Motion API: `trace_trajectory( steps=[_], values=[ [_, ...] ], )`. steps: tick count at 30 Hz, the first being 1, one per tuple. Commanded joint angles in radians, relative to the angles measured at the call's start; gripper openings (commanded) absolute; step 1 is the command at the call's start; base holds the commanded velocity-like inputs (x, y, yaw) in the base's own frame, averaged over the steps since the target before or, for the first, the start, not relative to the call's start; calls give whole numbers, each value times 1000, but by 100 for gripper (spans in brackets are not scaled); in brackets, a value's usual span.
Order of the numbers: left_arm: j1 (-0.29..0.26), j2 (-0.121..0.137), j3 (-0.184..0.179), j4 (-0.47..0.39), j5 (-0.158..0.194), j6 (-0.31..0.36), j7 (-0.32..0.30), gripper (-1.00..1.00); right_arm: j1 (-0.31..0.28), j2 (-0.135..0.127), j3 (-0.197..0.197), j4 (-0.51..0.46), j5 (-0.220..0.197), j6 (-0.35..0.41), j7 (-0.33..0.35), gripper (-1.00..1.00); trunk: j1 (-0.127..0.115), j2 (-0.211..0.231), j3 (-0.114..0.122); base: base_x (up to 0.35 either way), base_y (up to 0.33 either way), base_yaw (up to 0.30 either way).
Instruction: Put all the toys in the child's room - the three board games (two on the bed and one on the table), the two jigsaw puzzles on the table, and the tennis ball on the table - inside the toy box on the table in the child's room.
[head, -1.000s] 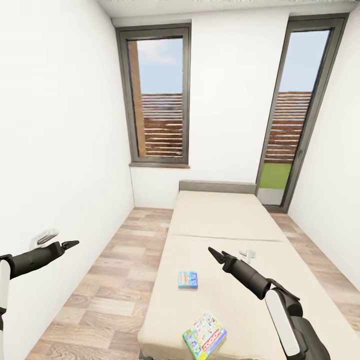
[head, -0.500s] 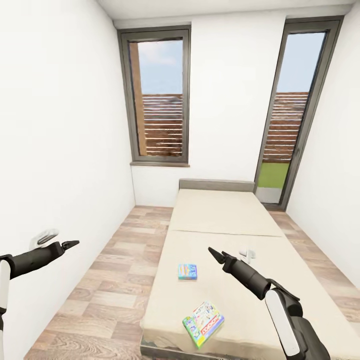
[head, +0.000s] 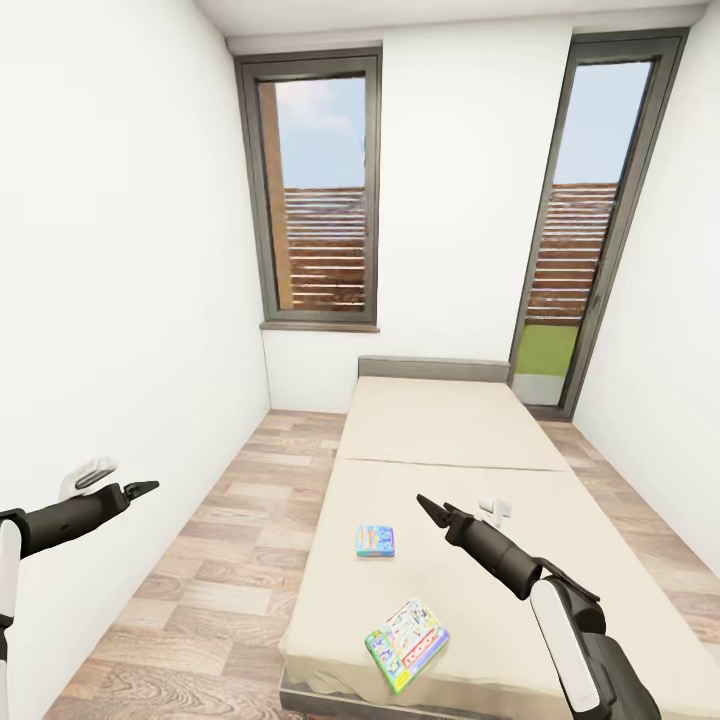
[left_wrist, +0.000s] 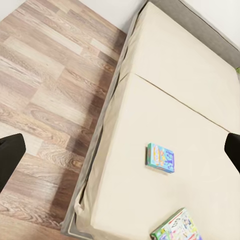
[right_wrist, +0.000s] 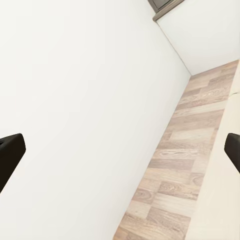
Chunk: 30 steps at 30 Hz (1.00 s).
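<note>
a narrow room with plain white walls (head: 110, 250) and a white ceiling (head: 450, 12). the floor (head: 215, 560) is laid in wood planks of mixed pale and brown tones. on the far wall, a tall window (head: 318, 190) in a dark grey frame sits above a sill; to its right a taller glazed door (head: 590, 220) reaches near the floor. both show blue sky, brown horizontal slats, and a strip of green grass at the door's foot. soft, even daylight fills the space.
</note>
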Motion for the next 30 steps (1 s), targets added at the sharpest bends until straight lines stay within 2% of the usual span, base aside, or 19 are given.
trace_trajectory(
  steps=[1, 8, 18, 30],
  values=[
    [-1, 0, 1, 0, 1, 7, -3, 100, -1, 1, -3, 0, -7, 9, 2, 100, 4, -9, -5, 0, 0, 0],
    [-1, -1, 1, 0, 1, 7, -3, 100, -1, 1, -3, -4, -9, 9, 5, 100, 31, -58, -27, -28, 0, 0],
    [-1, -1, 1, 0, 1, 7, -3, 100, -1, 1, -3, -5, -10, 11, 4, 100, 69, -128, -58, -156, 0, 0],
    [-1, -1, 1, 0, 1, 7, -3, 100, -1, 1, -3, -4, -11, 10, 5, 100, 115, -212, -96, -21, 0, 0]
  ],
)
